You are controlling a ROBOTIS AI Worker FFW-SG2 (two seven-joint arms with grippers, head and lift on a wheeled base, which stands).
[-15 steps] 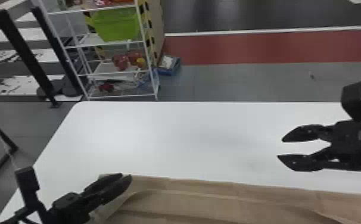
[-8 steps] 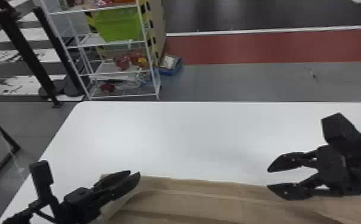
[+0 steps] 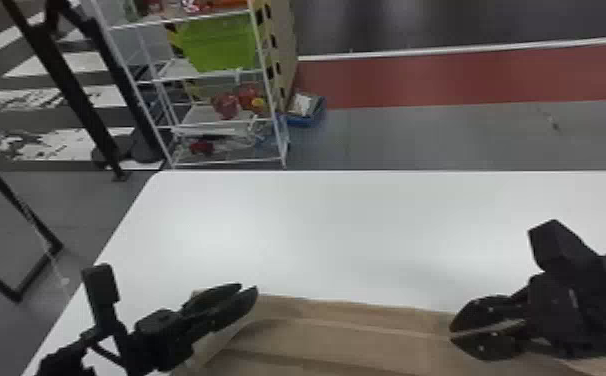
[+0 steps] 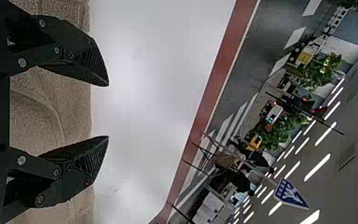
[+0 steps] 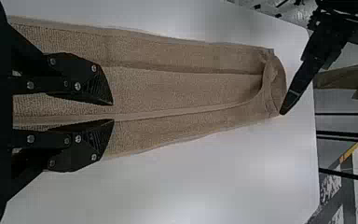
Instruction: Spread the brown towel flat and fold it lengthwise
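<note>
The brown towel lies as a long strip along the table's near side, with lengthwise creases. Over its left end is my left gripper; in the left wrist view this gripper stands open with towel behind its parted fingers. My right gripper is low over the towel's right part. In the right wrist view that gripper is open by a narrow gap, a pale raised edge of the towel running between its fingertips. The towel's far end there is curled over beside the left gripper.
The white table stretches behind the towel. Beyond its back left edge stands a white wire rack holding a green bin. Black metal frames stand on the floor at the left.
My right gripper has moved left and nearer, down over the towel, and its fingers have drawn closer together. The left gripper has shifted a little to the right.
</note>
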